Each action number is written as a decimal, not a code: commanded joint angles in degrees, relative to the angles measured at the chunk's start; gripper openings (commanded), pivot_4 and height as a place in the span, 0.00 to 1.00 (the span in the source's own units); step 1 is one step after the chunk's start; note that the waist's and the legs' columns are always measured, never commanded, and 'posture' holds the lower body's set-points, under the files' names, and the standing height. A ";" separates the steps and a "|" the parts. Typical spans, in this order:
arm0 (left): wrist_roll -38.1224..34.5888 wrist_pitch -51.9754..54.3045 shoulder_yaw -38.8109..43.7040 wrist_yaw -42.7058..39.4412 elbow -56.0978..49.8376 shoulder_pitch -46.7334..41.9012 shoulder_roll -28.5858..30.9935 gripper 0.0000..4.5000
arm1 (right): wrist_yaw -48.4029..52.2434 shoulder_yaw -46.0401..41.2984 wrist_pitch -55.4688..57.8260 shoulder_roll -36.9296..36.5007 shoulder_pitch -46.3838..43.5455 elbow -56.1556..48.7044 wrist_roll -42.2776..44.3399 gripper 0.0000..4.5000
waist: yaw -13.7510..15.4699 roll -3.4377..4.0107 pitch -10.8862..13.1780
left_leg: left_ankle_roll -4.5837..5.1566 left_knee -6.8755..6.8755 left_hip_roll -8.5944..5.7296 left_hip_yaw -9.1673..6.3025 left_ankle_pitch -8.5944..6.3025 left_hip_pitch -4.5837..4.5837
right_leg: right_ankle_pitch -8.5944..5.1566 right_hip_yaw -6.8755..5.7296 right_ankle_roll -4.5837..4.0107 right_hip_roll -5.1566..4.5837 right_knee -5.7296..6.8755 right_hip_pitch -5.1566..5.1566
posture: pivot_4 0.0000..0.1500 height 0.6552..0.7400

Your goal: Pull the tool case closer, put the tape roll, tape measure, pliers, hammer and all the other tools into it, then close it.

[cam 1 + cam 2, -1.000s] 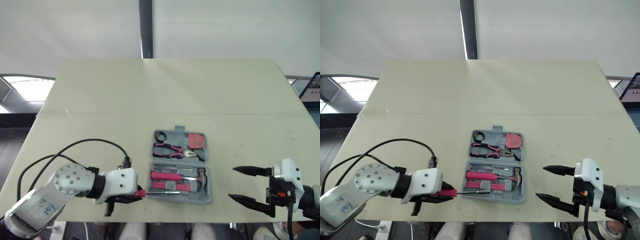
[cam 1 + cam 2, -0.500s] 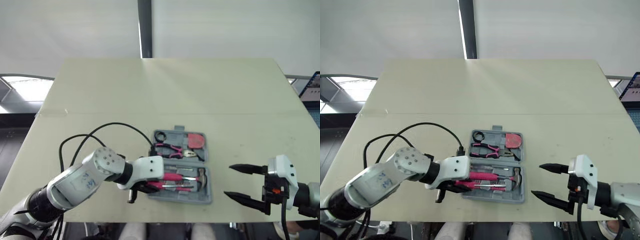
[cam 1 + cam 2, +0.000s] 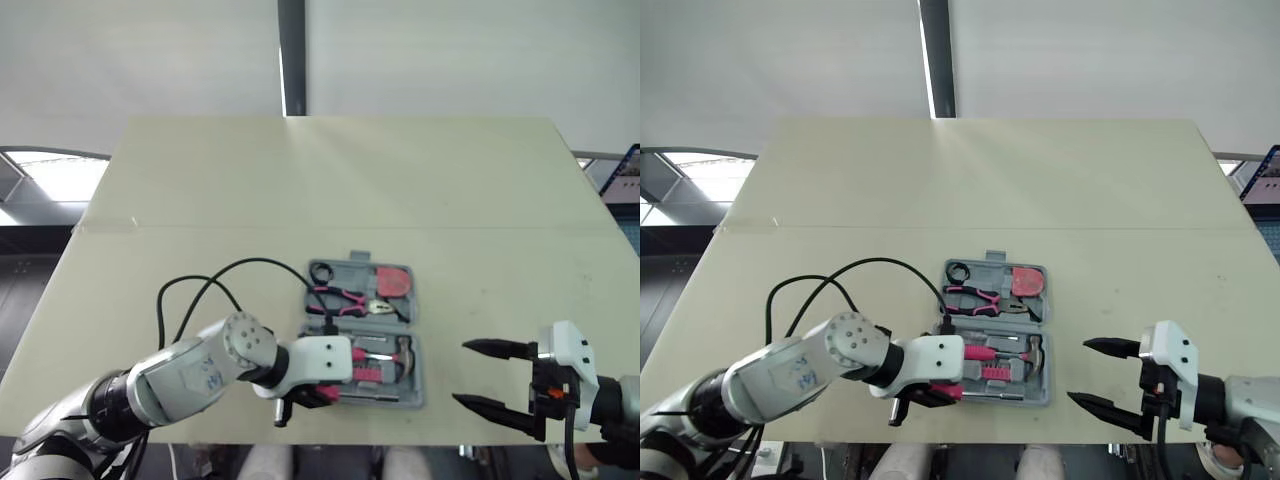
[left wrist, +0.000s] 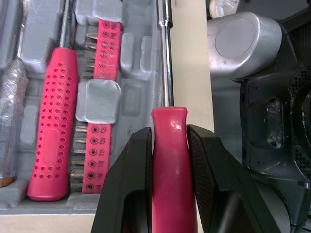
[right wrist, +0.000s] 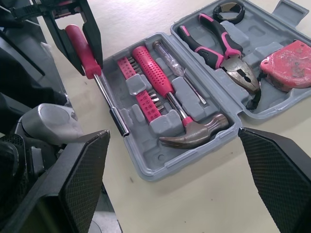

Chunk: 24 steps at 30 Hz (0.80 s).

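- The tool case (image 5: 146, 167) lies open on the worktop (image 3: 300, 180), near its front edge, with the lid half on the far side.
- The left end effector (image 4: 169, 133) is clenched on the red handle of a screwdriver (image 5: 86, 58) at the case's front left corner.
- The screwdriver's steel shaft runs over the front rim of the near half, just beside the strip of bits (image 5: 141, 94). It is not seated in the case.
- The hammer (image 5: 155, 73) and a clear-handled screwdriver (image 5: 170, 60) sit in the same half.
- The lid half holds the pliers (image 5: 218, 46), the tape measure (image 5: 286, 65) and the black tape roll (image 5: 229, 8).
- The right end effector (image 3: 460, 373) hangs released, fingers spread wide, to the right of the case and apart from it.
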 commanded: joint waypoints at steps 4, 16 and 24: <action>0.97 0.80 -3.05 2.14 2.27 -4.11 -1.39 0.13 | 1.72 -1.07 -1.86 -0.27 -0.15 1.17 -0.44 1.00 | -0.15 -0.01 0.01 | 0.00 0.00 0.00 0.00 0.00 0.01 | 0.00 0.00 0.00 0.00 0.01 0.00 | 1.00 0.97; -0.93 7.90 -4.61 6.72 5.00 -6.42 -10.98 0.13 | 1.45 -0.53 -2.76 0.61 -0.38 2.14 -1.08 1.00 | -0.07 -0.01 0.01 | 0.01 0.04 -0.01 -0.01 -0.01 -0.02 | 0.00 0.00 0.00 0.00 0.03 0.00 | 1.00 0.97; -2.19 9.86 -6.36 8.07 6.20 -8.42 -11.24 0.13 | 1.48 -0.63 -3.32 0.72 -0.35 2.85 -1.22 1.00 | -0.11 -0.03 0.02 | 0.02 0.09 -0.01 -0.01 -0.01 -0.02 | 0.00 0.01 0.00 0.00 0.07 0.00 | 1.00 0.97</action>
